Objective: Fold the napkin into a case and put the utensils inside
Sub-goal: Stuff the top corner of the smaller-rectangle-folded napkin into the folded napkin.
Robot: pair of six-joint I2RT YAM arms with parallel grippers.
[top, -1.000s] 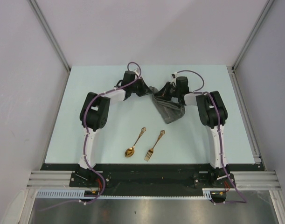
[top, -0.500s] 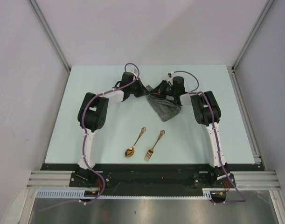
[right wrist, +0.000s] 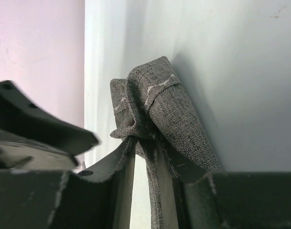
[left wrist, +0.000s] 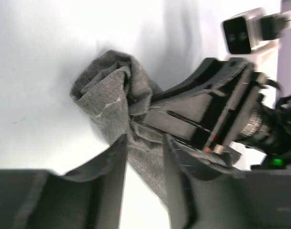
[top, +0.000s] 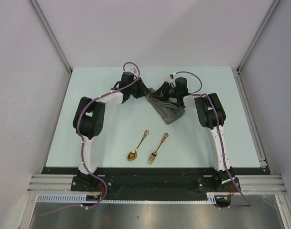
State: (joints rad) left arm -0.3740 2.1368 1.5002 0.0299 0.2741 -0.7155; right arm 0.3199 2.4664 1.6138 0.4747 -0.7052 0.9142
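Observation:
The dark grey napkin (top: 166, 109) lies bunched in a crumpled heap on the far middle of the table. My left gripper (top: 144, 93) is at its left end, open, and the cloth (left wrist: 112, 95) lies beyond the fingertips. My right gripper's fingers are near the left end too, open a little. A fold of cloth (right wrist: 169, 109) hangs between its fingers (right wrist: 145, 142), against the right one. The gold spoon (top: 137, 147) and gold fork (top: 157, 148) lie side by side near the front, apart from both grippers.
The pale table (top: 102, 143) is framed by grey walls and a metal rail (top: 250, 114) along its right edge. The two gripper heads are close together over the napkin; the right one (left wrist: 207, 114) fills the left wrist view.
Both grippers have gone from shut to open near the cloth. The napkin stayed in about the same place. The left arm's elbow swung out to the left.

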